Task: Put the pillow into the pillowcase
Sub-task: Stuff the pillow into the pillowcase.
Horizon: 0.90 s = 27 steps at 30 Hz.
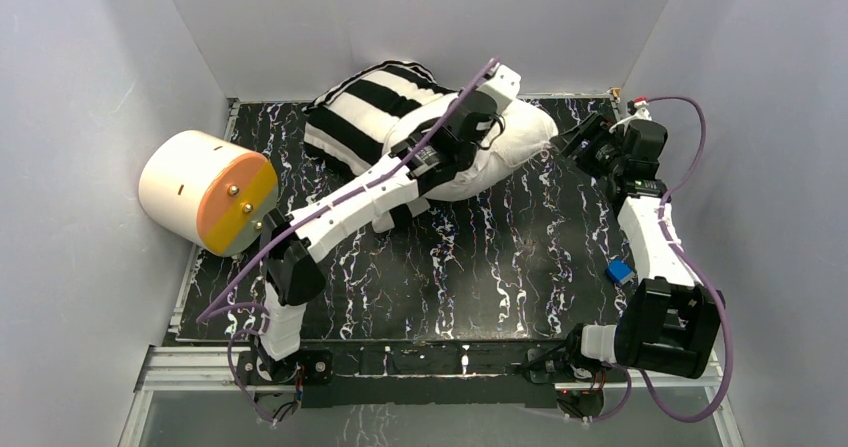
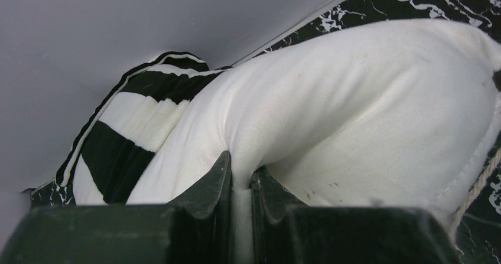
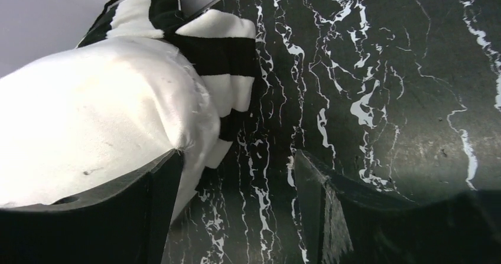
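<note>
The white pillow [image 1: 500,147] lies at the back of the table, its left end inside the black and white striped pillowcase [image 1: 370,107]. My left gripper [image 1: 478,132] reaches across it and is shut on a fold of the pillow [image 2: 354,98], with white fabric pinched between the fingers [image 2: 215,184]. The pillowcase [image 2: 130,122] shows behind, bunched against the back wall. My right gripper [image 1: 572,142] is open just right of the pillow's right end. In the right wrist view the pillow [image 3: 77,116] rests against the left finger [image 3: 136,217]; the pillowcase [image 3: 218,57] lies beyond.
A cream cylinder with an orange face [image 1: 205,192] stands at the left edge of the black marbled tabletop [image 1: 450,267]. Grey walls enclose the back and both sides. A small blue object [image 1: 620,271] sits by the right arm.
</note>
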Each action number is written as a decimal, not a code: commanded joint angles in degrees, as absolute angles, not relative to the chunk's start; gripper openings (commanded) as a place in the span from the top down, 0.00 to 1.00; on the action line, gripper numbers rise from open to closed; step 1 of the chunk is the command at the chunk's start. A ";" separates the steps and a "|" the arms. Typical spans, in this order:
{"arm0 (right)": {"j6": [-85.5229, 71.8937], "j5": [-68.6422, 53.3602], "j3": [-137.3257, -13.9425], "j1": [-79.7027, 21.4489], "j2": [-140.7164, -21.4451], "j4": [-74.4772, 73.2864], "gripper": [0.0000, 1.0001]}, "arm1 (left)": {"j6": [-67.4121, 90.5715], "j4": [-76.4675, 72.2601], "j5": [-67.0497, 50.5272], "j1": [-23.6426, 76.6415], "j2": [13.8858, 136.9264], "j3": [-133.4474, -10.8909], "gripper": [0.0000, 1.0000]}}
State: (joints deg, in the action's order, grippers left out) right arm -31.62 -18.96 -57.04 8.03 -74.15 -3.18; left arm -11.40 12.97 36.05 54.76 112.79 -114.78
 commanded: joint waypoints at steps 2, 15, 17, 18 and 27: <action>-37.71 -22.80 -50.54 8.52 -74.35 7.48 0.30 | -11.11 12.97 42.21 51.86 106.30 -122.11 1.00; -60.15 -24.43 -33.62 2.16 -84.76 43.43 0.35 | -18.56 8.44 47.86 51.07 111.06 -135.81 1.00; -57.57 -23.66 -36.35 2.66 -82.59 37.99 0.25 | -19.77 8.07 48.64 51.09 111.18 -135.53 1.00; -55.94 -22.47 -37.52 2.83 -80.98 34.46 0.21 | -19.82 8.18 48.81 51.12 111.06 -135.15 1.00; -51.22 -6.96 -37.44 5.04 -65.73 17.02 0.18 | -21.55 7.34 52.01 51.06 109.81 -131.65 1.00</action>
State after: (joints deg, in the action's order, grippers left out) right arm -53.82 -15.86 -38.57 4.23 -71.92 24.03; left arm -17.65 17.08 43.42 52.07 116.36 -128.44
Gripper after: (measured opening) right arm 0.827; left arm 0.088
